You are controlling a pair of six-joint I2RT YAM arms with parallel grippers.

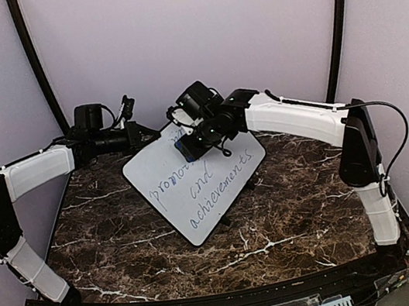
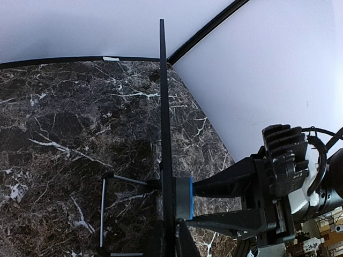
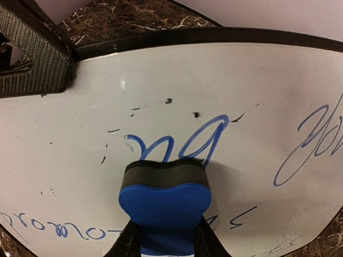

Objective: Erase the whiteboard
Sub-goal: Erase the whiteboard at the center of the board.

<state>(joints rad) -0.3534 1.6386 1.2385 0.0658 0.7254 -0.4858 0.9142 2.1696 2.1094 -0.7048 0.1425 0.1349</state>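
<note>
Whiteboard [image 1: 206, 188] stands tilted at frame centre, my left gripper [image 1: 145, 138] clamped on its upper-left edge to brace it while my right gripper [image 1: 188, 146], closed around eraser [image 3: 165, 201], presses felt onto top writing [image 3: 177, 147].

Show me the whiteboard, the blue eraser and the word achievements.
whiteboard [image 1: 141, 173], top view, bare left corner.
blue eraser [image 3: 165, 201], right wrist view, blue back.
word achievements [image 1: 223, 195], top view, middle letters.
</note>
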